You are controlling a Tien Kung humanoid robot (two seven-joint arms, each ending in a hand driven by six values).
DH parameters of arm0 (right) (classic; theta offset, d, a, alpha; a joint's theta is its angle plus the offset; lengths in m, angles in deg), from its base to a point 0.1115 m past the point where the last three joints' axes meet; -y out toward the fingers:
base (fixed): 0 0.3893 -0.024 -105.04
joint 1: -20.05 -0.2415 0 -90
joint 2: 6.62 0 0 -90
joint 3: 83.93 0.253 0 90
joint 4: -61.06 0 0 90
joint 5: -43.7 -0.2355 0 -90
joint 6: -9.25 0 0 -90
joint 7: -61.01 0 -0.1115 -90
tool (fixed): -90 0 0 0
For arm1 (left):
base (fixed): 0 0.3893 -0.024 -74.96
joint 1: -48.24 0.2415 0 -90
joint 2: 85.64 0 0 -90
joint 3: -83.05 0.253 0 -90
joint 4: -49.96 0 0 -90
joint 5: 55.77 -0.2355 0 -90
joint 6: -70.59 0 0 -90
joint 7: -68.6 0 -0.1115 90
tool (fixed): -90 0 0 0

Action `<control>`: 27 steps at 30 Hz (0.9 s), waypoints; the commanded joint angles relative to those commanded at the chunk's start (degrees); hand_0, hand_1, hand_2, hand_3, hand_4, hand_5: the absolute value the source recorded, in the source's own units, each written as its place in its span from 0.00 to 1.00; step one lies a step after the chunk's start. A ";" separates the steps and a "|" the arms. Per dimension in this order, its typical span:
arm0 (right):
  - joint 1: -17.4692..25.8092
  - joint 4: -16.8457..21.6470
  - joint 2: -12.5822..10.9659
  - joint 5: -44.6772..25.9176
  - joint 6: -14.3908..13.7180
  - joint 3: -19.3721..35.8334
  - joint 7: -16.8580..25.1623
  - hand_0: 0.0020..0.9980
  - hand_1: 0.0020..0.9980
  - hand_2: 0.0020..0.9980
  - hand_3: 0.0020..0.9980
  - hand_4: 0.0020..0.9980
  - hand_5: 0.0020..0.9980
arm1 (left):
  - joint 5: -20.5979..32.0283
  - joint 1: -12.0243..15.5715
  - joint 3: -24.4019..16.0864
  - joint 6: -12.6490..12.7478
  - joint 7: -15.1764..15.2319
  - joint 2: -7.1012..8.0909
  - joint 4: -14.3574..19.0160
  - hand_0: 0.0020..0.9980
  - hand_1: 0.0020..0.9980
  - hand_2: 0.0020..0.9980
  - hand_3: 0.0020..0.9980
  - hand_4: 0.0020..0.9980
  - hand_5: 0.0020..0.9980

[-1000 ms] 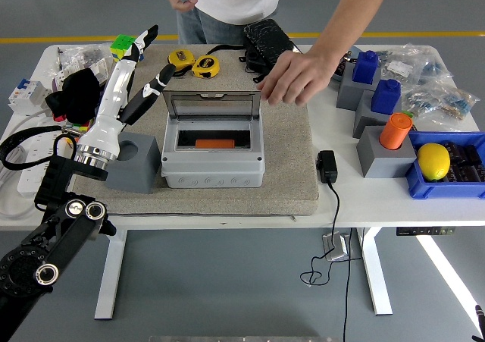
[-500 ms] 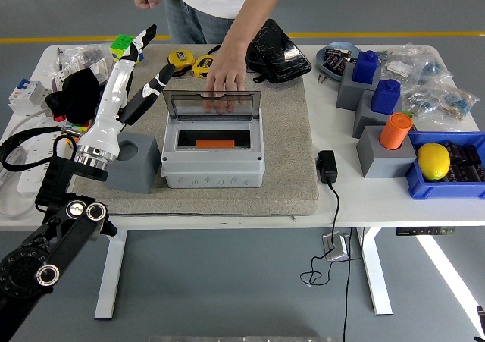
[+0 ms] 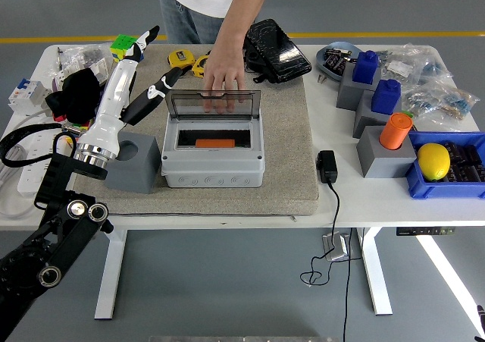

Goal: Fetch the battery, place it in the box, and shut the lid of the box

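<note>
The left hand [image 3: 151, 61] is seen extended over the upper left part of the beige mat [image 3: 292, 160], its fingers spread and relaxed with nothing held; one dark finger points up beside a Rubik's cube [image 3: 122, 46], others reach toward a yellow tape measure [image 3: 180, 57]. The white forearm runs back down to the lower left, just above a grey block [image 3: 135, 162] with a round hole. To the right of that block the grey box [image 3: 214, 152] is placed on the mat, and the orange battery [image 3: 214, 142] is seen lying inside its opening. The transparent lid [image 3: 213, 103] is stood up at the box's far edge, and a person's hand [image 3: 225, 75] is laid on its top edge from the table's far side. Behind that hand a black pouch [image 3: 274, 49] is found. Further right, on the white table [image 3: 341, 198], grey stands with blue blocks [image 3: 365, 67], an orange cylinder [image 3: 395, 130] and a lemon [image 3: 433, 161] in a blue bin are set. The right hand is just seen at the lower right edge.
</note>
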 joint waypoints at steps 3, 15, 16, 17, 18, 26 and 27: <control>-0.04 0.00 0.00 -0.16 -0.01 -0.20 0.03 0.82 0.81 0.77 0.79 1.00 1.00 | -7.17 -1.13 1.69 -2.32 -2.64 1.27 -2.02 0.94 0.88 0.85 0.86 1.00 1.00; 0.30 0.00 0.00 0.20 0.11 0.39 -0.02 0.83 0.81 0.77 0.79 1.00 1.00 | -9.14 -1.71 4.07 -6.72 -4.80 2.36 -6.70 0.92 0.90 0.84 0.84 1.00 1.00; 0.32 0.00 0.06 0.07 0.15 0.26 0.04 0.83 0.81 0.77 0.79 1.00 1.00 | -9.05 -1.68 4.03 -6.79 -4.81 2.29 -6.85 0.92 0.90 0.84 0.84 1.00 1.00; 0.32 0.00 0.13 -0.11 0.17 0.09 0.13 0.83 0.81 0.77 0.79 1.00 1.00 | -8.93 -1.61 4.04 -6.90 -4.77 2.25 -6.88 0.92 0.90 0.85 0.83 1.00 1.00; 0.30 0.00 0.16 -0.21 0.18 0.00 0.18 0.83 0.81 0.77 0.79 1.00 1.00 | -8.88 -1.54 4.09 -6.94 -4.71 2.25 -6.83 0.92 0.90 0.85 0.83 1.00 1.00; -0.14 0.00 -0.15 -0.04 0.08 0.35 0.21 0.83 0.81 0.77 0.79 1.00 1.00 | -8.69 0.16 5.04 -6.90 -4.51 3.54 -2.81 0.91 0.90 0.83 0.83 1.00 1.00; -0.16 0.00 -0.22 0.05 0.08 0.47 0.18 0.83 0.81 0.77 0.79 1.00 1.00 | -8.61 0.45 5.36 -6.93 -4.64 3.89 -2.02 0.91 0.90 0.83 0.83 1.00 1.00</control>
